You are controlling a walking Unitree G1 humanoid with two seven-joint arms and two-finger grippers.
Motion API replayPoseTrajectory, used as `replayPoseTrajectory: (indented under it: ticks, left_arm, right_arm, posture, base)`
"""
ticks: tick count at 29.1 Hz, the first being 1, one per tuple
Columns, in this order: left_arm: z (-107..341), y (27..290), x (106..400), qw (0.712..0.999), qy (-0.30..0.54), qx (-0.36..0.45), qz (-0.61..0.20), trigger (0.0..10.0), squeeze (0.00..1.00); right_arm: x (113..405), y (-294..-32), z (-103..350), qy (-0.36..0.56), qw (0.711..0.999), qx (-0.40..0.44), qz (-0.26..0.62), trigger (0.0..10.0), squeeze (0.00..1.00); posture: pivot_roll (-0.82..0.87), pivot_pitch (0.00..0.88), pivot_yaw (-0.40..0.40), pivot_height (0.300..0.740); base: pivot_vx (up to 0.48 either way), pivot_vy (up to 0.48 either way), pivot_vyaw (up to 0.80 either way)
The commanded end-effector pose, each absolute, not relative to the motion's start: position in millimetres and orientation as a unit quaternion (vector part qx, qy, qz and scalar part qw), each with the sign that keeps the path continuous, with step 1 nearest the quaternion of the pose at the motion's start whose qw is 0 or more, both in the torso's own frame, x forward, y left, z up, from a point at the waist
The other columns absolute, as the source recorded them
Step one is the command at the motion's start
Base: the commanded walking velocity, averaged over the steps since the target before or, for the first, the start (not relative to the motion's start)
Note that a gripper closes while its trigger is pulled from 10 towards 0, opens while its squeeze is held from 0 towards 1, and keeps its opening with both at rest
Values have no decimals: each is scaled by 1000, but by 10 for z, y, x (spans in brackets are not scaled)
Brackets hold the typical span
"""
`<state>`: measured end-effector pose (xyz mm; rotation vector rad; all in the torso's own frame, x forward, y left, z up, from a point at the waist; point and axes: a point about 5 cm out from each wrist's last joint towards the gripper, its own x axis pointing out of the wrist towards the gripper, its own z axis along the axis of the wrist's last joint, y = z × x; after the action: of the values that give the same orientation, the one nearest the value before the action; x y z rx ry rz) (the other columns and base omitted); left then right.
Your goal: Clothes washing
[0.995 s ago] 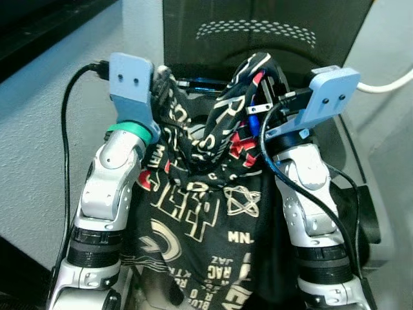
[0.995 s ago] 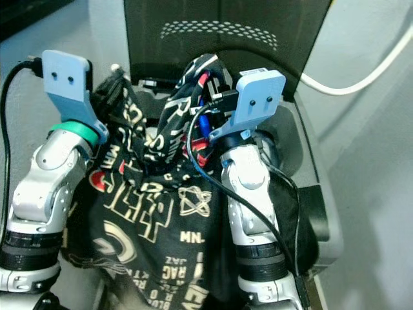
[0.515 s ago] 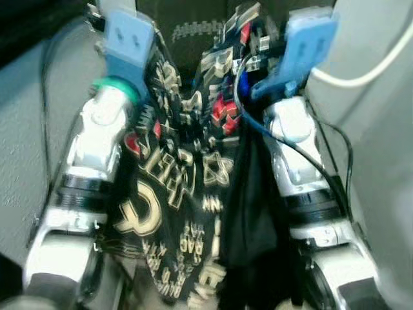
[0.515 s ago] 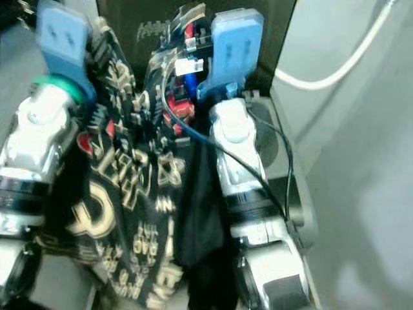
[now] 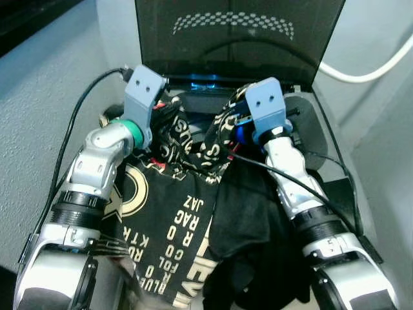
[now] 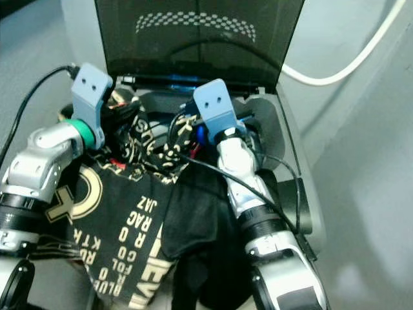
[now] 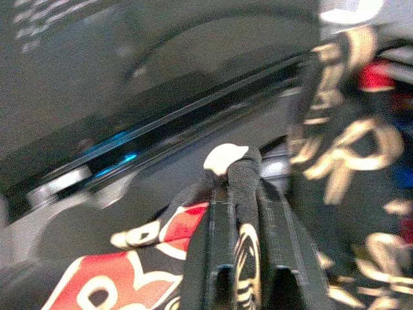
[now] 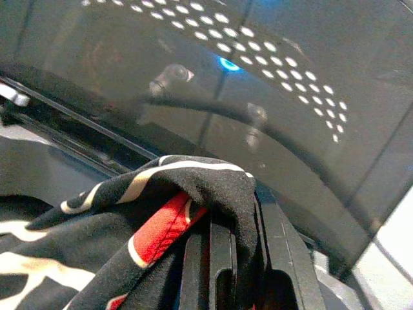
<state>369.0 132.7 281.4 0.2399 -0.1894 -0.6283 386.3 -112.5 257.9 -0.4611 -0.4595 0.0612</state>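
A black garment [image 5: 174,213] printed with cream and red lettering hangs between my two arms over the open top of a washing machine [image 5: 322,139]. My left gripper [image 7: 242,213] is shut on a fold of the garment [image 7: 155,232] at its left side. On its right side my right gripper [image 8: 222,239] is shut on another fold of the garment [image 8: 161,200]. Both hands sit low over the machine's opening, just in front of the raised dark lid [image 5: 239,39]. The lower cloth drapes down between my forearms.
The raised lid [image 6: 193,32] stands upright at the back, with a blue light [image 5: 206,82] at its base. A white hose [image 5: 368,68] runs along the grey wall on the right. Black cables [image 5: 80,123] loop from my left wrist. Grey walls close in on both sides.
Both grippers have come down and forward with the garment, from held high to low over the machine's opening. The camera has shifted too.
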Motion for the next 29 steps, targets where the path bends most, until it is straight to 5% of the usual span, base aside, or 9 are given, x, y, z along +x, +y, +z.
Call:
replayPoseTrajectory:
  ticks: [1, 2, 17, 20, 22, 23, 26, 27, 29]
  left_arm:
    - [2703, 1278, 3666, 932, -79, 113, -334, 10000, 1000]
    - [2687, 1254, 3653, 926, -85, 113, -349, 10000, 1000]
    - [2865, 1116, 3179, 874, -122, 67, -466, 10000, 1000]
    - [2678, 984, 2753, 820, -94, 79, -560, 10000, 1000]
    - [2617, 956, 2672, 809, -86, 86, -575, 10000, 1000]
    - [2558, 939, 2600, 798, -79, 99, -589, 10000, 1000]
    - [2558, 939, 2600, 798, -79, 99, -589, 10000, 1000]
    - [2503, 935, 2532, 791, -72, 124, -595, 10000, 0]
    - [2481, 947, 2506, 793, -80, 156, -583, 10000, 0]
  right_arm:
    - [3887, -1160, 2529, -214, 948, -234, 24, 10000, 31]
    - [3908, -1227, 2488, -207, 951, -229, 13, 10000, 1000]
    - [3716, -1516, 2572, -232, 963, -134, 39, 10000, 1000]
    - [3448, -1453, 2571, -255, 950, -46, 171, 10000, 1000]
    - [3384, -1422, 2567, -259, 944, -28, 202, 10000, 1000]
    - [3330, -1386, 2570, -262, 938, -16, 228, 10000, 0]
    - [3330, -1386, 2570, -262, 938, -16, 228, 10000, 0]
    - [3258, -1342, 2579, -263, 928, -1, 263, 10000, 0]
    - [3155, -1259, 2589, -261, 913, 20, 314, 10000, 0]
  posture:
    - [133, 10, 64, 740]
    - [130, 11, 67, 740]
    - [133, 20, 75, 740]
    - [136, 27, 77, 740]
    - [136, 27, 77, 740]
    - [137, 30, 77, 740]
    - [137, 30, 77, 740]
    - [139, 30, 77, 740]
    - [141, 30, 78, 740]
  base:
    - [0, 0, 0]
    - [0, 0, 0]
    - [0, 0, 0]
    - [0, 0, 0]
    - [0, 0, 0]
    - [0, 0, 0]
    - [0, 0, 0]
    - [0, 0, 0]
    - [0, 0, 0]
